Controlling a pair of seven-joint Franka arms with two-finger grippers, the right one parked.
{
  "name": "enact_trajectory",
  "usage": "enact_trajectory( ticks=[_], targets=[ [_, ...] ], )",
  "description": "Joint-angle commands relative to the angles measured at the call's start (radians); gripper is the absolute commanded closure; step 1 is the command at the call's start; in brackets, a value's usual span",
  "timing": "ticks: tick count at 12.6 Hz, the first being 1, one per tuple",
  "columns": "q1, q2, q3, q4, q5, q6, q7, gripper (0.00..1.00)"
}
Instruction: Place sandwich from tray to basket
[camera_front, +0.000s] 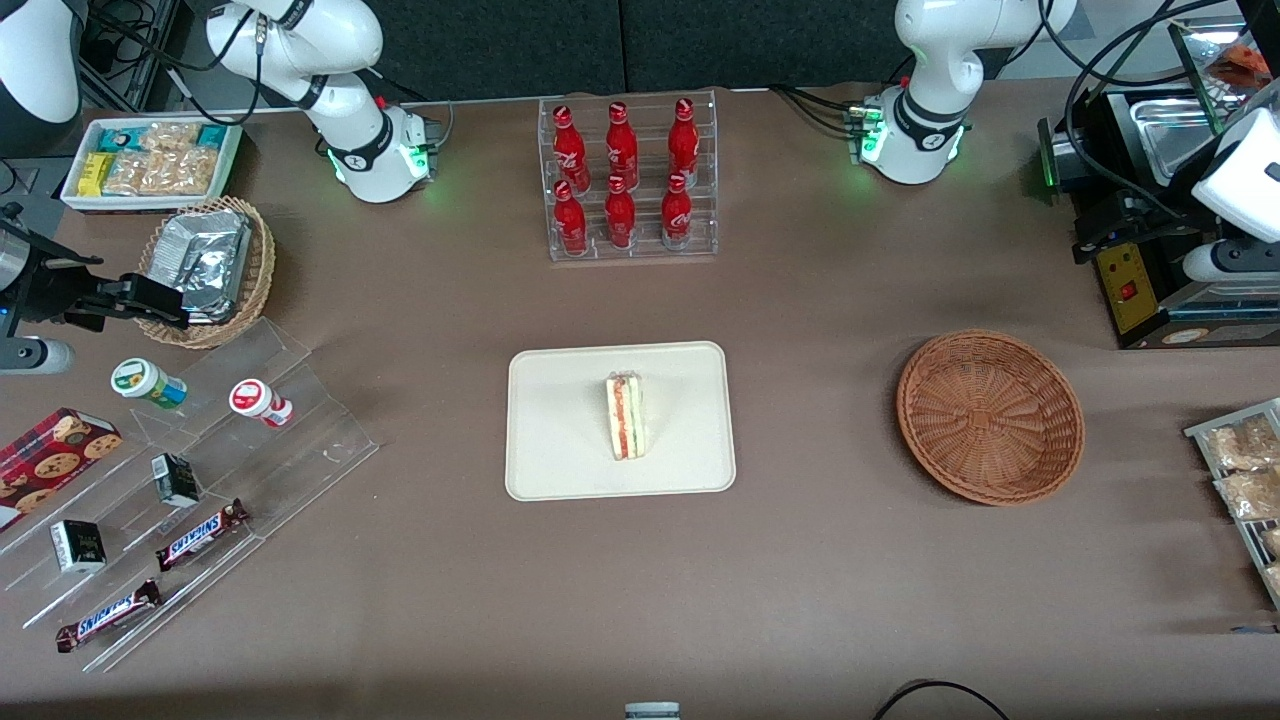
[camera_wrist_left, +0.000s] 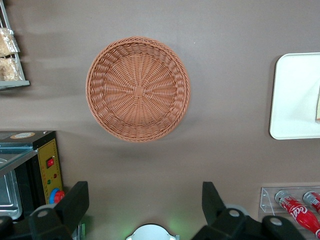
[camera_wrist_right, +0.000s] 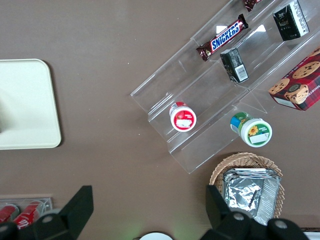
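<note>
one sandwich (camera_front: 626, 416) on one tray (camera_front: 560, 430), one basket (camera_front: 990, 417) beside the tray — the tool (camera_front: 1085, 225) hangs released near one oven (camera_front: 1125, 285).

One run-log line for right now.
sandwich: on white tray | wicker basket: empty | left gripper: open, above table, working arm's end

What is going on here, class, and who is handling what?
A two-armed robot is meant to move a sandwich from its white tray to the round wicker basket beside that tray. Nothing is being handled: the left claw hangs open and empty above the table, toward the working arm's end. The sandwich lies on the tray.
</note>
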Motion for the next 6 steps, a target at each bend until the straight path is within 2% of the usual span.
enact_trajectory(
  ticks=[1, 4, 6],
  targets=[
    [-0.004, 0.016, -0.005, 0.034, 0.002, -0.023, 0.008, 0.00],
    [-0.006, 0.013, -0.033, 0.060, -0.022, -0.055, 0.002, 0.00],
    [-0.004, 0.010, -0.100, 0.086, -0.119, -0.067, -0.001, 0.00]
  ],
)
